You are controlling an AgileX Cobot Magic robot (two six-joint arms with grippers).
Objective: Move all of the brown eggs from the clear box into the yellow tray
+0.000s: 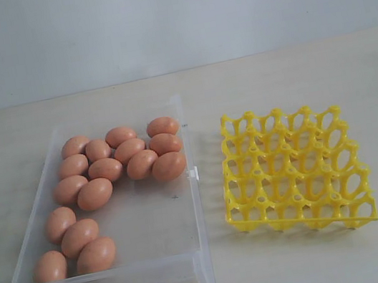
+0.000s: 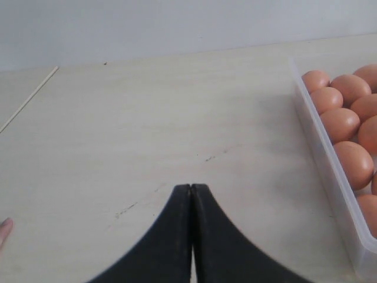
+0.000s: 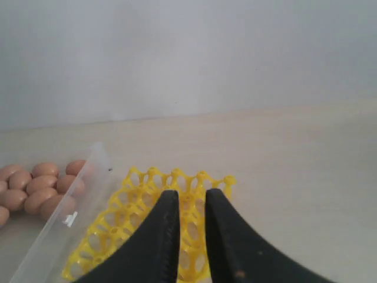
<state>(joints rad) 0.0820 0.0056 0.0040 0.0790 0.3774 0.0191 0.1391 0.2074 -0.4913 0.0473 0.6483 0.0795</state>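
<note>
Left gripper (image 2: 191,187) fingers pressed together, holding nothing, over bare table (image 2: 147,118) just beside the clear box (image 2: 330,177); right gripper (image 3: 187,193) fingers a narrow slit apart, also empty, short of the yellow tray (image 1: 311,222); about sixteen brown eggs (image 1: 105,170) all lie in the box; no tray cup filled; judged not begun, every transfer left.

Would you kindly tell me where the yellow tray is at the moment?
In the exterior view the yellow tray stands on the right side of the table, just beside the clear box's latch wall without touching it; every cup is empty.
</note>
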